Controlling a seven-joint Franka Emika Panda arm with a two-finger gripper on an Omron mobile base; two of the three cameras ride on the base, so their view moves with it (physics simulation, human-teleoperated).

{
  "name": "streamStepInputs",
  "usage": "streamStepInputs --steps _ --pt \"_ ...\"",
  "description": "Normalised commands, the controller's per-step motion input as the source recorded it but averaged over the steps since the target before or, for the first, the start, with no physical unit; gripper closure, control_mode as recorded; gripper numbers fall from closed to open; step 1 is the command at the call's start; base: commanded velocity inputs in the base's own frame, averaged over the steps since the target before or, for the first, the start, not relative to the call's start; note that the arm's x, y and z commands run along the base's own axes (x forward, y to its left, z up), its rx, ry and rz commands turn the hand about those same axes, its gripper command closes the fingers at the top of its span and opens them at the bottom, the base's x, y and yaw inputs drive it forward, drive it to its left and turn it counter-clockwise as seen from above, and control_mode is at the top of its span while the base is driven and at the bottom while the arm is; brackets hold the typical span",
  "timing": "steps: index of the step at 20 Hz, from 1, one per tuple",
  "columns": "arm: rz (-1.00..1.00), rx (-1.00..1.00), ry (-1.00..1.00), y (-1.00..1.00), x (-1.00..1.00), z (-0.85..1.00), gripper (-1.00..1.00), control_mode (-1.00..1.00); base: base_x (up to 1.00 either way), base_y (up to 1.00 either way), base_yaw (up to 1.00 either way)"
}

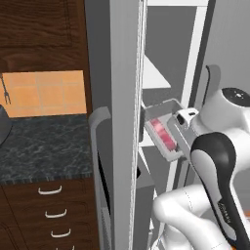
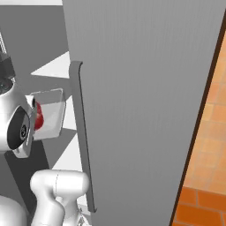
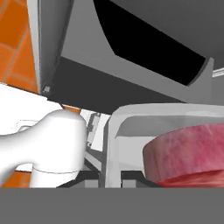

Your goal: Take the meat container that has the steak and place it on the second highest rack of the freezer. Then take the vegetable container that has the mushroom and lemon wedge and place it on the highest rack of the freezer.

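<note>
The freezer (image 1: pixel 119 73) stands open, with white shelves inside. My gripper (image 1: pixel 179 121) is shut on the rim of the meat container (image 1: pixel 168 110), a clear grey tray tilted steeply in the air between the two doors. The red-pink steak (image 1: pixel 163 135) lies in it. In the right base view the meat container (image 2: pixel 53 110) hangs left of the long door handle (image 2: pixel 81 132), with the steak (image 2: pixel 39 115) at its left end. A white shelf (image 1: pixel 154 78) sits above the tray and another (image 1: pixel 145 141) just under it. In the hand view the steak (image 3: pixel 188 153) is close, behind the container's rim (image 3: pixel 131 114). The vegetable container is out of view.
The left freezer door and its handle (image 1: pixel 97 146) stand close to the tray. Left of it are a dark stone counter (image 1: pixel 44 146), wooden drawers (image 1: pixel 49 215) and an orange tile backsplash (image 1: pixel 44 93). The wide right door (image 2: pixel 145 88) borders an orange tiled wall (image 2: pixel 212 132).
</note>
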Motion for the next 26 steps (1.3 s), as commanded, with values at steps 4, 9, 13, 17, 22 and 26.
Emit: streamStepInputs --steps 4,9,13,17,22,26 --pt "-0.01 -0.01 0.0 0.0 0.67 0.0 1.0 -1.0 0.0 0.0 0.0" --pt "0.02 0.01 0.19 0.0 0.78 0.0 1.0 -1.0 0.0 0.0 0.0" --pt "0.02 0.03 0.14 0.04 0.71 -0.13 1.0 -1.0 0.0 0.0 0.0" --pt "0.0 -0.01 0.04 0.43 0.86 -0.37 1.0 -1.0 0.0 0.0 0.0" --pt "0.0 0.0 0.05 0.11 0.6 -0.34 1.0 -1.0 0.0 0.0 0.0" --pt "0.0 0.0 0.0 0.0 0.4 -0.36 1.0 -1.0 0.0 0.0 0.0"
